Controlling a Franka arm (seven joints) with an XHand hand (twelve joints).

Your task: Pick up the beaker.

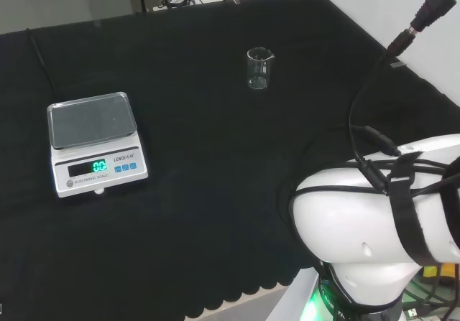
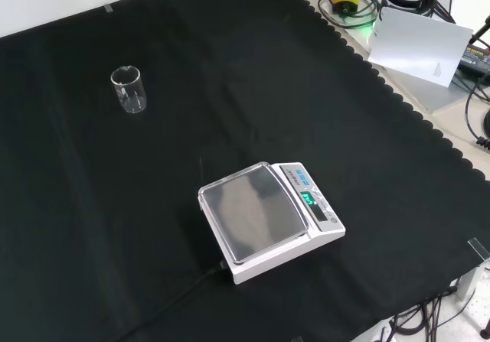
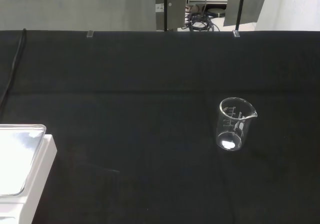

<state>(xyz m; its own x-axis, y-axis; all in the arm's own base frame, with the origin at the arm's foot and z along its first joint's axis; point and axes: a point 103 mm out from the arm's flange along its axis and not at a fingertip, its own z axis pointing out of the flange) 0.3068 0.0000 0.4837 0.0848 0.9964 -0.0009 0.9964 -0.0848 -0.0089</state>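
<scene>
A small clear glass beaker (image 1: 259,67) stands upright and alone on the black cloth, far back in the head view. In the front view the beaker (image 2: 129,89) sits at the upper left. The wrist view has the beaker (image 3: 233,124) some way ahead, empty, with its spout turned to one side. Nothing touches it.
A white digital scale (image 1: 96,143) with a steel pan stands at the left in the head view, and the scale (image 2: 268,218) lies near the middle front in the front view. The arm's white links (image 1: 374,220) rise at the head view's lower right. Cables run along the cloth's edge.
</scene>
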